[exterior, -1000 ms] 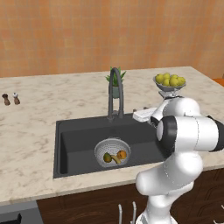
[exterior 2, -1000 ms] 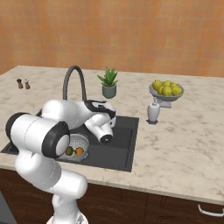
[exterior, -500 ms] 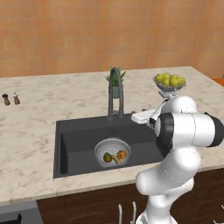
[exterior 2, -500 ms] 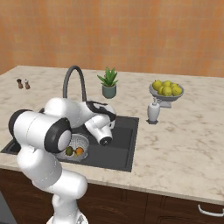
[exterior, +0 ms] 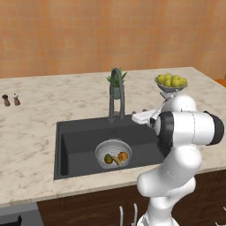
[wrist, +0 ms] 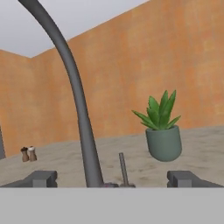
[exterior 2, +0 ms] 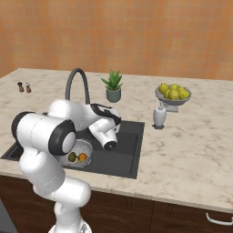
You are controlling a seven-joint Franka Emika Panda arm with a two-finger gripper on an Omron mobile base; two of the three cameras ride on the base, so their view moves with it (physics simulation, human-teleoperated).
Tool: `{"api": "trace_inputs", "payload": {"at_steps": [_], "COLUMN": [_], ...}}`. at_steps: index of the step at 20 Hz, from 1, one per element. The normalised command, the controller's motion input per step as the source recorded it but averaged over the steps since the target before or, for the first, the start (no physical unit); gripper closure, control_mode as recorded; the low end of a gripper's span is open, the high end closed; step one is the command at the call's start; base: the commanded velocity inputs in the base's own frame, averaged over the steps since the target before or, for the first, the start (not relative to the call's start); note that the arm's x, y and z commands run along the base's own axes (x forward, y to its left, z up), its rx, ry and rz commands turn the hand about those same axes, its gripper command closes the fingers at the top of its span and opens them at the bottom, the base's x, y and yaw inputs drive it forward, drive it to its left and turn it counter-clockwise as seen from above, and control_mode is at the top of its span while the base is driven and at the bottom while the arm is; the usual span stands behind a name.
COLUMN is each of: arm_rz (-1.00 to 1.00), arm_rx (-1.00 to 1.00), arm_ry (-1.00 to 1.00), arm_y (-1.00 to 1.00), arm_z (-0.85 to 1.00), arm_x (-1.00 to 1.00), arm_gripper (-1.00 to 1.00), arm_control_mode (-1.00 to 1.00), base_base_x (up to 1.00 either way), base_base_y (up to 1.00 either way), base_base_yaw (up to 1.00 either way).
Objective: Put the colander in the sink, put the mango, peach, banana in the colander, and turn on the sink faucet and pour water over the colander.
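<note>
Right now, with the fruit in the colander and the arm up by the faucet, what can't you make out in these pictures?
- Sink drain: left base view, the colander sits over the floor.
- Banana: right base view, mostly hidden by the other fruit and the colander's near side.
- Faucet spout tip: hand view, cut off by the top edge.
- Faucet lever's position: too thin in the hand view to read; no water visible.
- Gripper fingertips: barely clear the bottom band.
</note>
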Motion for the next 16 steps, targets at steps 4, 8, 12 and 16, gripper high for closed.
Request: {"api": "trace_inputs", "payload": {"at_steps": [4, 8, 12, 16], "arm_rz": [-0.01, -0.01, -0.02, -0.01], "arm_rx": [0.0, 0.0, 0.0, 0.0], "arm_ry": [0.0, 0.0, 0.0, 0.0], "arm_y": [0.18, 0.25, 0.22, 0.01], "arm_z": [0.0, 0.0, 0.0, -0.05], "arm_x": [0.35, 0.23, 0.26, 0.12], "arm_gripper": [-1.0, -1.0, -1.0, -1.0], "arm_control_mode": [-1.0, -1.0, -1.0, -1.0], "base_base_x": [0.0, 0.0, 0.0, 0.0], "base_base_y": [0.0, 0.0, 0.0, 0.0], "base_base_yaw": [0.0, 0.0, 0.0, 0.0]}}
